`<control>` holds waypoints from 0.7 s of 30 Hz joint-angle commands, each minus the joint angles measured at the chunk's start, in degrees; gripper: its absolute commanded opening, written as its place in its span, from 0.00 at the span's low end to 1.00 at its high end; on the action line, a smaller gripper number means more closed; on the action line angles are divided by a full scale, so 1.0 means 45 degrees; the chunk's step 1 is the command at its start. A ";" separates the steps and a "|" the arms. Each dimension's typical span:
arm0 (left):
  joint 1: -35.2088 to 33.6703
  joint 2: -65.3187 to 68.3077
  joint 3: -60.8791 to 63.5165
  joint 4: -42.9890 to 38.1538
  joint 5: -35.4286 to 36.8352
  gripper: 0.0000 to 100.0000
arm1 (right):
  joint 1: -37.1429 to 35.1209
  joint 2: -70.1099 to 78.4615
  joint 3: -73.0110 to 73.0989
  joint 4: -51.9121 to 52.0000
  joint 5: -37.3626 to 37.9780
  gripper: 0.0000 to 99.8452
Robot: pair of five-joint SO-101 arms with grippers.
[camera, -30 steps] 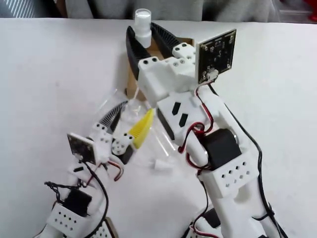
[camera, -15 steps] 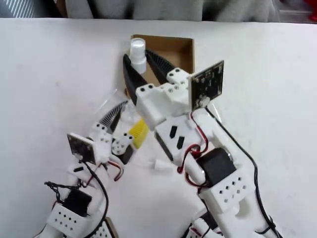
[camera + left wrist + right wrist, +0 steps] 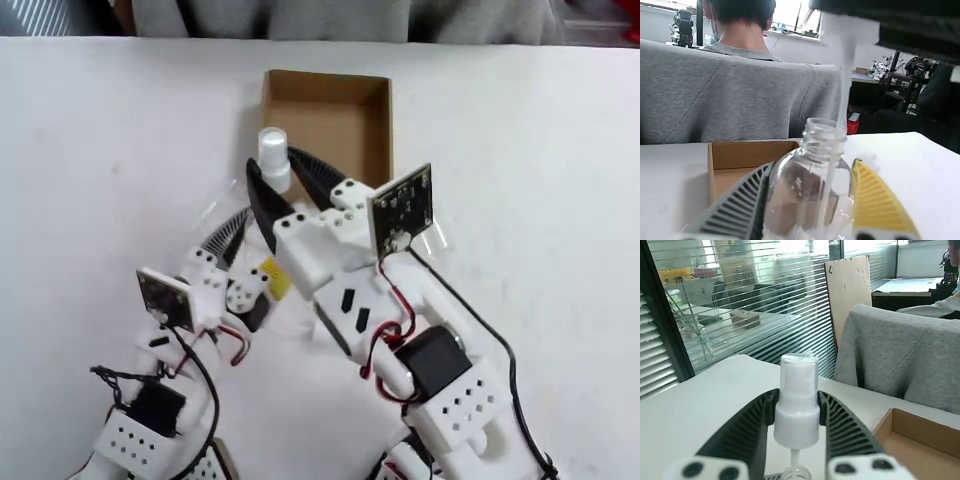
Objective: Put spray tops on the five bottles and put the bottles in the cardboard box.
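While upright, spray top (image 3: pixel 797 410) tube-down.

1. Clear bottle (image 3: pixel 807 185), left wrist view: base cut off by the lower edge.
2. Spray top (image 3: pixel 850 32) above it: blurred, head partly behind a dark shape (image 3: pixel 910 25).
3. High view: right arm (image 3: pixel 350 290) hides most of the bottle.
4. Cardboard box (image 3: pixel 920 440), right wrist view: runs off-frame.

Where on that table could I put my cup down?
The table is bare left of the cardboard box and again right of it. It is crowded in front of the box, where the right gripper holds a spray top over the bottle in the left gripper.
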 commanded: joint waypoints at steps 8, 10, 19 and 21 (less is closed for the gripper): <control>0.0166 -0.0264 -0.0098 -0.0234 0.0117 0.11 | -0.0342 -0.0830 0.1797 -0.1651 -0.0664 0.01; 0.0166 -0.0264 -0.0098 -0.0234 0.0117 0.11 | -0.0361 -0.0830 0.1954 -0.1709 -0.0684 0.01; 0.0147 -0.0264 -0.0098 -0.0234 0.0117 0.11 | -0.0400 -0.0850 0.2520 -0.1709 -0.0742 0.01; 0.0147 -0.0264 -0.0098 -0.0234 0.0117 0.11 | -0.0459 -0.0850 0.2774 -0.1709 -0.0742 0.01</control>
